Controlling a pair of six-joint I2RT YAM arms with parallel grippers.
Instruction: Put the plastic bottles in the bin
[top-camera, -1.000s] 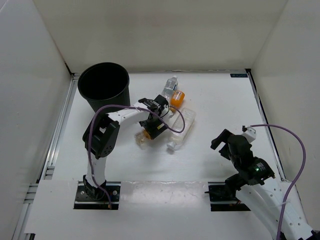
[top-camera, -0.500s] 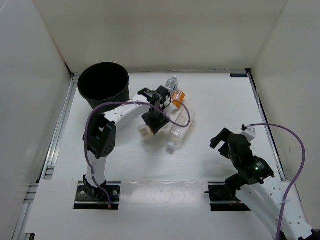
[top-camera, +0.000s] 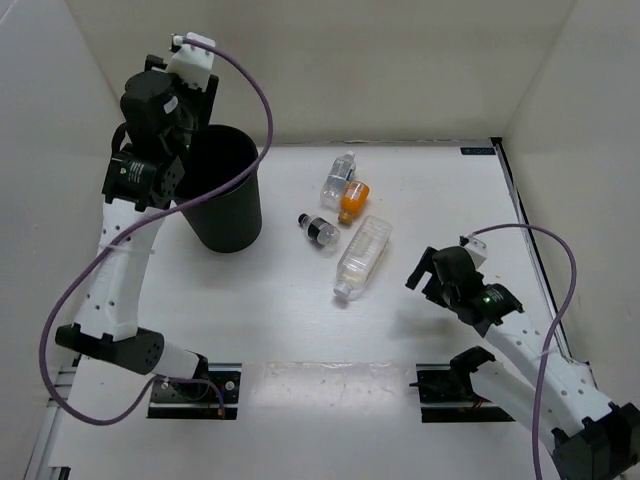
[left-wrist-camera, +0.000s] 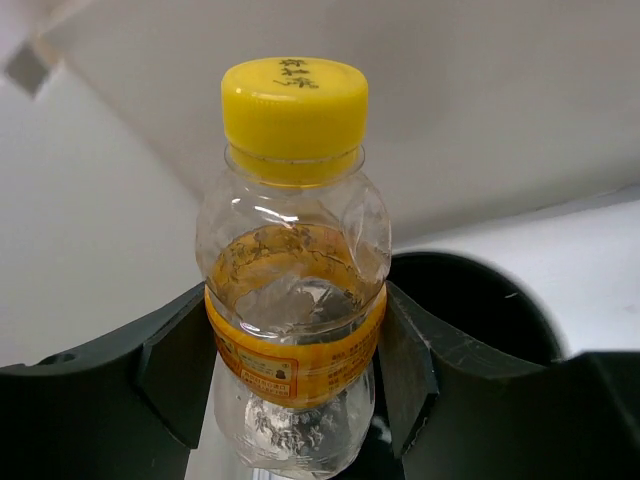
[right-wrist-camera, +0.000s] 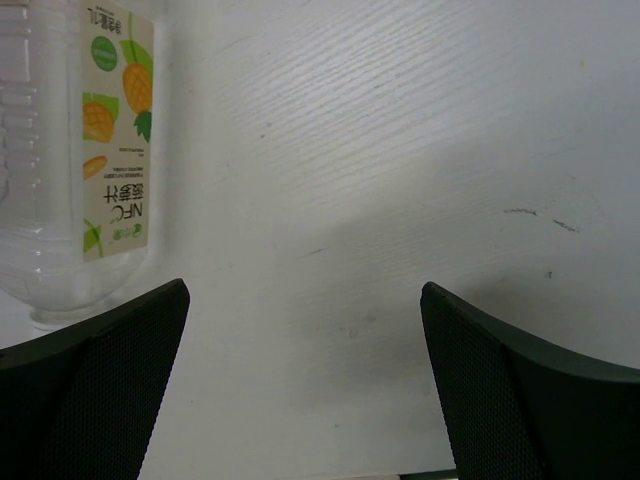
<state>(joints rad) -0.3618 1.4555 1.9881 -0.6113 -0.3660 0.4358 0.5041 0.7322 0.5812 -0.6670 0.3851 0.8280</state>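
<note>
My left gripper (left-wrist-camera: 295, 350) is shut on a small bottle (left-wrist-camera: 292, 270) with a yellow cap and orange label, held upright over the black bin (left-wrist-camera: 490, 300). In the top view the left arm (top-camera: 160, 120) is raised over the far-left rim of the bin (top-camera: 235, 215), and the held bottle is hidden there. On the table lie a clear labelled bottle (top-camera: 339, 176), an orange bottle (top-camera: 354, 196), a black-capped bottle (top-camera: 319, 229) and a larger ribbed bottle (top-camera: 361, 256). My right gripper (top-camera: 432, 272) is open and empty, to the right of the ribbed bottle (right-wrist-camera: 70, 150).
White walls close in the table (top-camera: 430, 200) at the back and on both sides. A metal rail (top-camera: 115, 270) runs along the left edge. Purple cables loop off both arms.
The left gripper closed on the yellow-capped bottle among the others and lifted it up and left over the bin. The right arm moved slightly toward the ribbed bottle.
</note>
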